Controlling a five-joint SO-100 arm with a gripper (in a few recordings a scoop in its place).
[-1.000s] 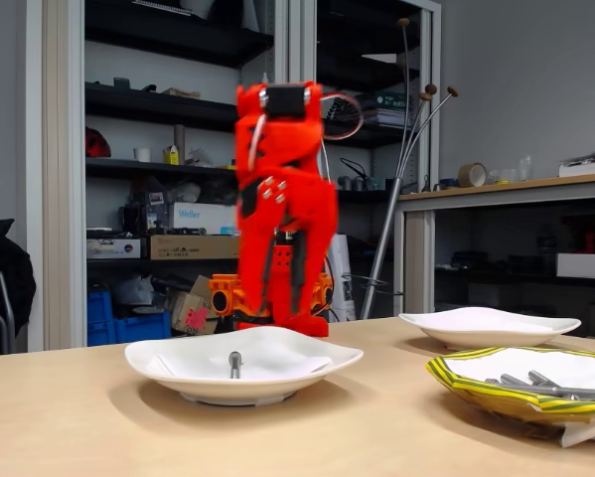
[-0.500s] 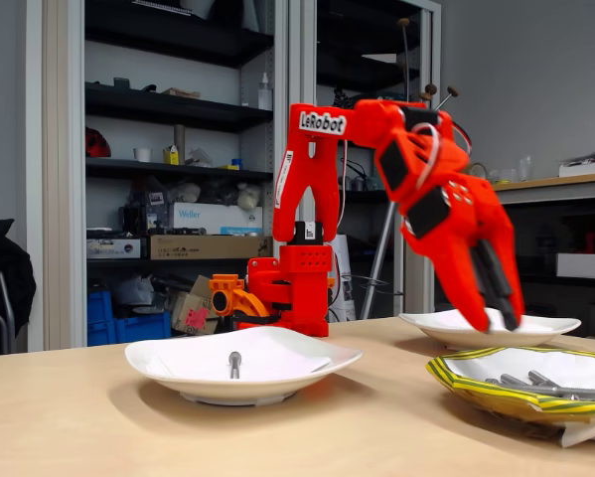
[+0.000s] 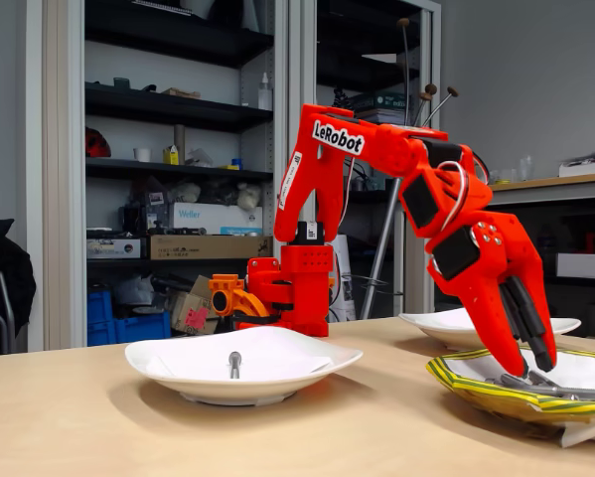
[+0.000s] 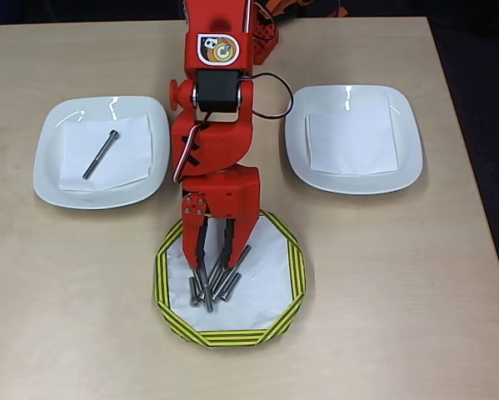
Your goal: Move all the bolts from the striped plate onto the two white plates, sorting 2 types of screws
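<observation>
A: Since half a second ago, item one, the red two-finger gripper (image 4: 214,265), has dropped from above the far plate's rim down into the shallow paper plate with a yellow-and-dark striped rim (image 4: 292,265). Entry for it now?

B: Fingers parted a little, tips down among the pile of grey metal bolts (image 4: 213,284), holding nothing that I can make out. In the fixed view the tips (image 3: 535,363) sit just over the bolts at the striped plate's near side.

A: Item two, the bolts?

B: Several lie bunched together slightly left of the plate's centre in the overhead view, overlapping; long shafts are plain, and at least one looks shorter. One long bolt (image 4: 102,154) already lies on the paper in the left plain white glossy plate (image 4: 49,179). The right white plate (image 4: 403,167) carries only its paper square.

A: Item three, handling note for the pick?

B: My judgement: the bolts cross one another, so closing on the heap risks pinching two. Better to straddle one outlying shaft across its length, close near its middle, then lift straight up so that its neighbours are not dragged over the rim.
</observation>
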